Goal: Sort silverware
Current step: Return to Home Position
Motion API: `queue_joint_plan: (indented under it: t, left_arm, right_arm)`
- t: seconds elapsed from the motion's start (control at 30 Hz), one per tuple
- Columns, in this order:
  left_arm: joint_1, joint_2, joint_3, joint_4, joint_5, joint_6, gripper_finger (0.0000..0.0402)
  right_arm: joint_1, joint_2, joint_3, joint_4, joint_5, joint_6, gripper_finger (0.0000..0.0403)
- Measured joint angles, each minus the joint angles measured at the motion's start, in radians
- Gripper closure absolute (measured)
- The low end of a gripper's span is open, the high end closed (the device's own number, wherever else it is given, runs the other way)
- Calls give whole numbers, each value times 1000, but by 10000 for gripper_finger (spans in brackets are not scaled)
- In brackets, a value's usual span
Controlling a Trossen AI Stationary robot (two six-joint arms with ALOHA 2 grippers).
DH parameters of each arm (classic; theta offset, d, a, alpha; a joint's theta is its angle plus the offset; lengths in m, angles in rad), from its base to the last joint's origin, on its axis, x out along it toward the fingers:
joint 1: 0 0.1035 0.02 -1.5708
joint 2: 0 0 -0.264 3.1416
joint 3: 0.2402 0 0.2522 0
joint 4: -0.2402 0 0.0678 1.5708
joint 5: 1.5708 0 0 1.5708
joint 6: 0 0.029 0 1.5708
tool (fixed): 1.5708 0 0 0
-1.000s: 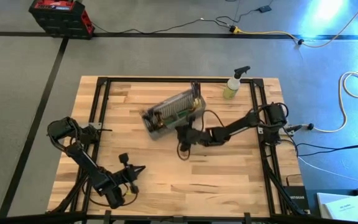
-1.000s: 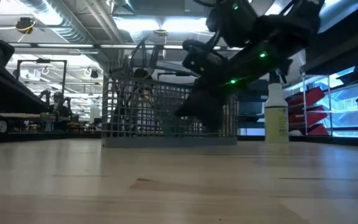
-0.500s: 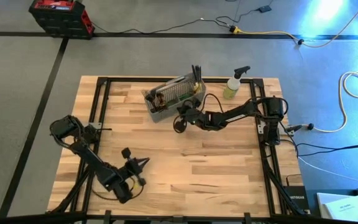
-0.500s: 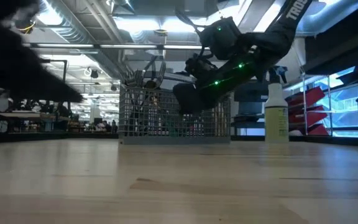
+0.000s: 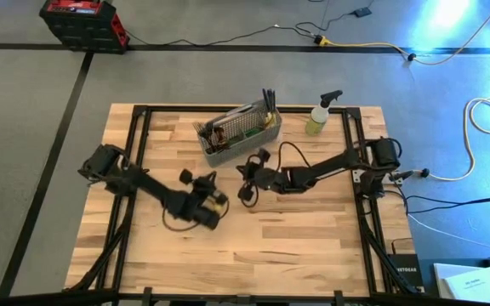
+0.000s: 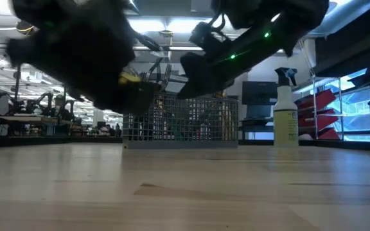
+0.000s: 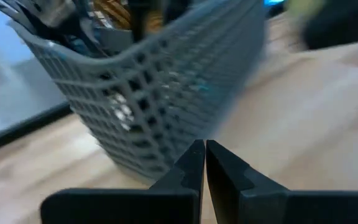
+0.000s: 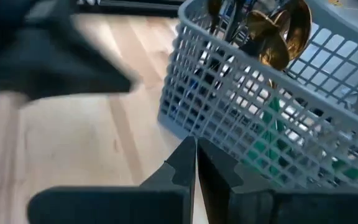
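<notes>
1. Silverware (image 8: 277, 30): stands inside the grey mesh caddy (image 5: 249, 126), toward the counter's (image 5: 296, 246) far edge.
2. Left hand (image 7: 204, 149): fingers pressed together, empty, near the caddy.
3. Right hand (image 8: 196, 148): likewise closed, empty, just beside the caddy.

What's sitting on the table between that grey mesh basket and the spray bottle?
Nothing. In the high view, the stretch between the mesh caddy and the spray bottle is bare wooden table. The low view shows the same open gap.
</notes>
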Motion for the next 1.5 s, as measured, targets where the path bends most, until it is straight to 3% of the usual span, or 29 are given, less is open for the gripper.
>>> queue_joint_plan:
  t: [0.23, 0.4, 0.53, 0.77, 0.9, 1.0, 1.13, 1.2, 1.33, 1.5]
  left_arm:
    - [169, 6, 0, 103, 62, 164, 401]
    - [254, 6, 0, 100, -14, 197, 401]
    - [309, 6, 0, 101, -4, 222, 401]
    - [340, 6, 0, 99, 43, 242, 401]
    - [333, 6, -19, 135, 60, 252, 401]
    - [342, 6, -77, 303, 135, 349, 402]
    - [361, 5, -227, 759, 289, 576, 402]
    - [369, 4, -298, 989, 361, 660, 402]
    - [385, -17, -438, 1273, 451, 724, 402]
    - [347, -25, -592, 1675, 782, 881, 402]
  right_arm:
    - [91, -68, 0, -122, 6, 55, 403]
    - [177, -108, 0, -283, 6, 132, 403]
    - [228, -115, 0, -413, 7, 199, 403]
    - [279, -115, -1, -518, 24, 267, 403]
    - [283, -115, -1, -488, -37, 259, 403]
    - [280, -115, -4, -480, -47, 240, 403]
    - [271, -115, -45, -404, -118, 208, 403]
    - [257, -115, -68, -330, -186, 197, 403]
    - [222, -115, -141, -121, -363, 124, 403]
    - [181, -115, -239, 174, -633, -22, 403]
